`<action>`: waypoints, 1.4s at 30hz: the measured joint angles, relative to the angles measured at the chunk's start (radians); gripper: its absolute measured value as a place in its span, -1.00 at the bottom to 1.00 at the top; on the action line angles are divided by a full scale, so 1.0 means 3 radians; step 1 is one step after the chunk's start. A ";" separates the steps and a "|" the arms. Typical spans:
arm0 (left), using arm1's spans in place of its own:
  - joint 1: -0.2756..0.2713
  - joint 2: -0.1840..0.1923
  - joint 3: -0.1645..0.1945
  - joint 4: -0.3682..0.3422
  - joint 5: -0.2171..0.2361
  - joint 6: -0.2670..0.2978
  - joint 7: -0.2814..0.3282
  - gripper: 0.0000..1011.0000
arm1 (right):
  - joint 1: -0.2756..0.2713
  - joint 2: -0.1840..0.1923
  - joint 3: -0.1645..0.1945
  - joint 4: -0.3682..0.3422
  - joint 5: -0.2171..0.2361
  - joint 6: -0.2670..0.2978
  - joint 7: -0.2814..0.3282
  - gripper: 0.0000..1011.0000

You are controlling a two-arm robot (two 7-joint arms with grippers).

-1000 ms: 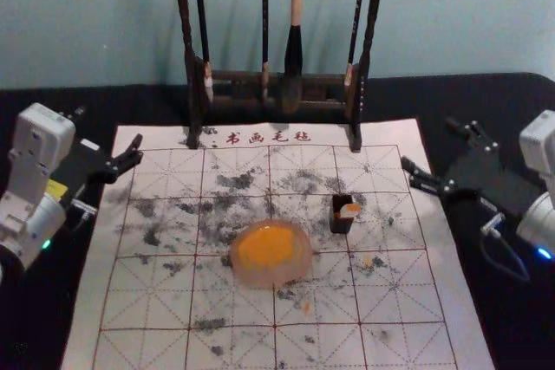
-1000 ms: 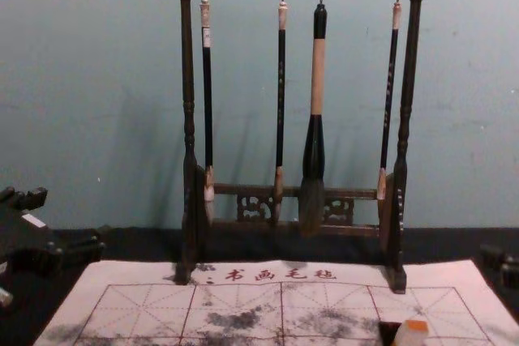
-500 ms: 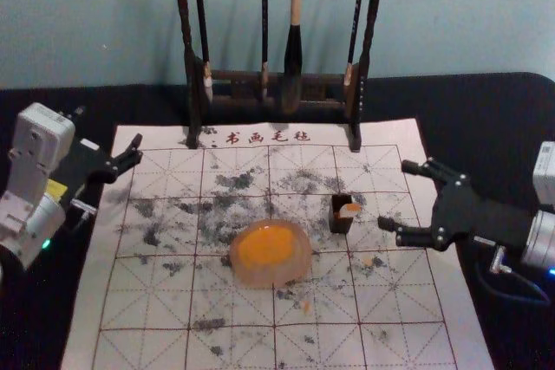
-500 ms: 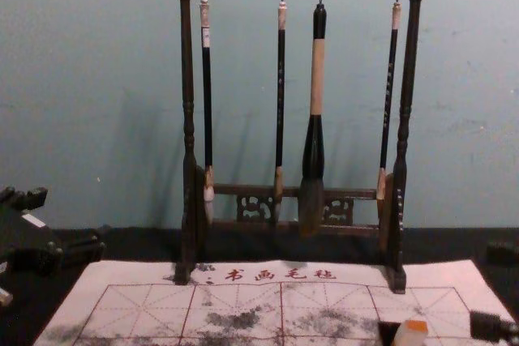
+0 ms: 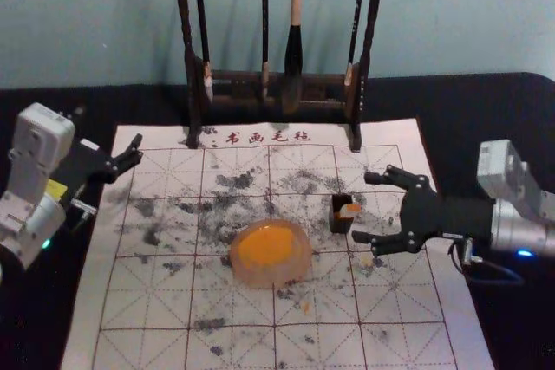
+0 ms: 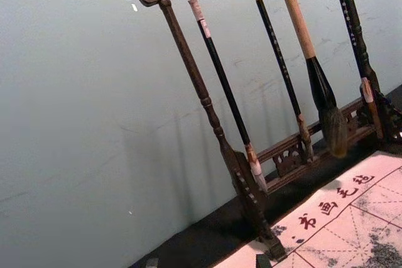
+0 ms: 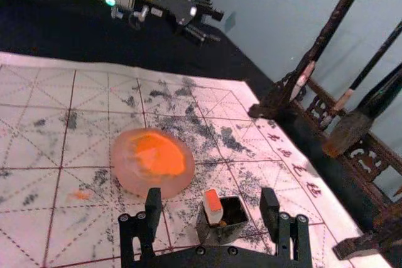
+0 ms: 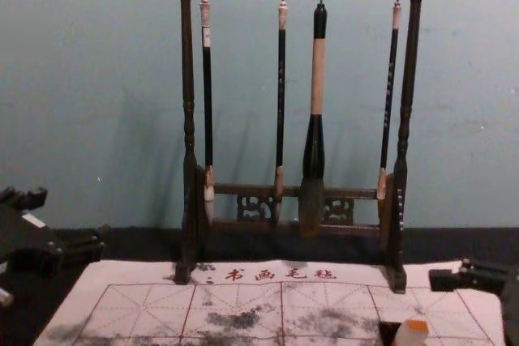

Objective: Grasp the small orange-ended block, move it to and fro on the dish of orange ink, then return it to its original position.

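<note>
1. Two grippers in the frame. The right gripper (image 5: 365,208), at right of centre in the head view, is spread, nothing between its pads; its tips point left toward the block, apart from it. The left gripper (image 5: 108,129), at the left edge, is idle and likewise spread.

2. Sample: the orange-ended block (image 7: 213,208) stands in a small dark holder (image 5: 342,224), right of centre in the head view, orange end up and leaning slightly. Taken to be its original position.

3. The dish (image 5: 270,279) sits near the centre, to the left of the holder and a little lower in the frame, with orange ink (image 5: 267,246) pooled in it. Block and dish are apart.

4. Progress, judged from this state: approach under way, grasp not yet made. Left to do: close on the block, lift it clear, work it to and fro on the ink, return it to the holder.

5. Next move, estimated: advance leftward until the pads straddle the block above the holder walls, then close gently.

6. Risk noted: the block protrudes only a little, so a low approach might catch the holder and tip or drag it along.

7. Background: brush rack (image 5: 188,62) at the top, clear of the likely path to the dish.
</note>
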 joint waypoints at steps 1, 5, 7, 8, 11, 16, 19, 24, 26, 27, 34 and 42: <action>0.0000 0.0000 0.0000 0.0000 0.0000 0.0000 0.0000 0.98 | 0.0030 -0.0016 -0.0014 0.0029 -0.0020 0.0000 0.0010 0.98; 0.0000 0.0000 0.0000 0.0000 0.0000 0.0000 0.0000 0.98 | 0.0186 -0.0102 -0.0099 0.0183 -0.0112 0.0002 0.0087 0.98; 0.0000 0.0000 0.0000 0.0000 0.0000 0.0000 0.0000 0.98 | 0.0248 -0.0137 -0.0137 0.0249 -0.0143 0.0003 0.0115 0.98; 0.0000 0.0000 0.0000 0.0000 0.0000 0.0000 0.0000 0.98 | 0.0248 -0.0137 -0.0137 0.0249 -0.0143 0.0003 0.0115 0.98; 0.0000 0.0000 0.0000 0.0000 0.0000 0.0000 0.0000 0.98 | 0.0336 -0.0193 -0.0189 0.0358 -0.0185 0.0006 0.0141 0.98; 0.0000 0.0000 0.0000 0.0000 0.0000 0.0000 0.0000 0.98 | 0.0403 -0.0237 -0.0230 0.0455 -0.0225 0.0005 0.0152 0.98; 0.0000 0.0000 0.0000 0.0000 0.0000 0.0000 0.0000 0.98 | 0.0435 -0.0265 -0.0244 0.0503 -0.0246 0.0003 0.0136 0.98; 0.0000 0.0000 0.0000 0.0000 0.0000 0.0000 0.0000 0.98 | 0.0457 -0.0287 -0.0250 0.0531 -0.0257 -0.0004 0.0114 0.98; 0.0000 0.0000 0.0000 0.0000 0.0000 0.0000 0.0000 0.98 | 0.0461 -0.0291 -0.0253 0.0532 -0.0267 -0.0012 0.0099 0.98; 0.0000 0.0000 0.0000 0.0000 0.0000 0.0000 0.0000 0.98 | 0.0461 -0.0291 -0.0253 0.0532 -0.0267 -0.0013 0.0099 0.98; 0.0000 0.0000 0.0000 0.0000 0.0000 0.0000 0.0000 0.98 | 0.0461 -0.0291 -0.0253 0.0532 -0.0265 -0.0013 0.0100 0.98; 0.0000 0.0000 0.0000 0.0000 0.0000 0.0000 0.0000 0.98 | 0.0461 -0.0289 -0.0252 0.0532 -0.0262 -0.0013 0.0102 0.86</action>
